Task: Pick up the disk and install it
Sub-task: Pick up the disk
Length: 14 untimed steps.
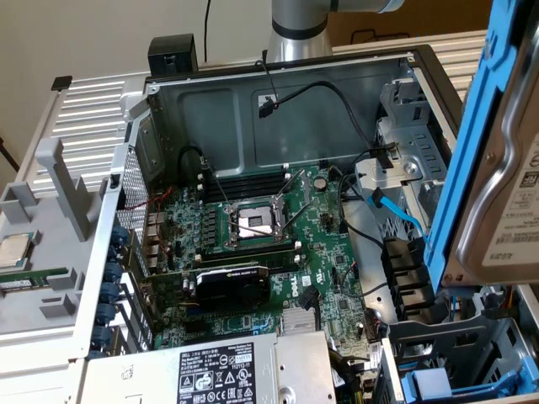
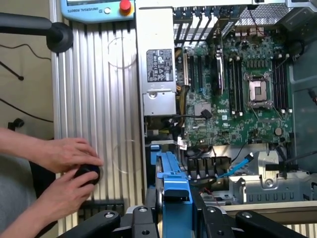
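Note:
The disk [image 1: 505,194], a silver hard drive with a white label in a bright blue carrier frame [image 1: 472,143], hangs tilted in the air at the exterior view's right, above the open computer case [image 1: 278,76]. In the wrist view my gripper [image 2: 176,218] is shut on the disk's blue carrier [image 2: 174,183], which stands edge-on between the black fingers [image 2: 144,218]. The carrier hovers over the case, near the metal drive bay [image 2: 257,186].
Inside the case lie the motherboard [image 1: 278,227] with its CPU socket [image 1: 253,223], a black card [image 1: 232,282] and loose cables. The grey power supply [image 1: 236,370] sits at the front. A person's hands [image 2: 69,168] rest on a black knob on the ribbed table. A teach pendant [image 2: 94,10] lies nearby.

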### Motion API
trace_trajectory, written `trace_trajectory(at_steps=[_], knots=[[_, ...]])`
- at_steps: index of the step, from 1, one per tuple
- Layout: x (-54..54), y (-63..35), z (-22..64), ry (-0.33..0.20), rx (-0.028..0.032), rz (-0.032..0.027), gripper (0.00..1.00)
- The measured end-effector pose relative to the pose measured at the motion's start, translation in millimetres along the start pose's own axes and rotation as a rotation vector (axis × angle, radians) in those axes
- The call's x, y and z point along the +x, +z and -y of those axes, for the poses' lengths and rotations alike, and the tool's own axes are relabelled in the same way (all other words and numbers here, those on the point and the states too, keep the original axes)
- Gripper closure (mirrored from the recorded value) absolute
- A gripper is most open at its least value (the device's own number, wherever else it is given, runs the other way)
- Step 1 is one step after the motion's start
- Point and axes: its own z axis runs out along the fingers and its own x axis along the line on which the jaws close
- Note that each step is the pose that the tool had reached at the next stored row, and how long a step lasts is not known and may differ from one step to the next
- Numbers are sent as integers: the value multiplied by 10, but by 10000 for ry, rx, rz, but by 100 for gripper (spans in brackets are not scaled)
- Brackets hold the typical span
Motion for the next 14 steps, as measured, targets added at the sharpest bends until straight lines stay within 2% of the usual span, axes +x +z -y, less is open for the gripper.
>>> trace_trajectory(at_steps=[14], knots=[[48, 253, 22, 0, 0, 1, 64]])
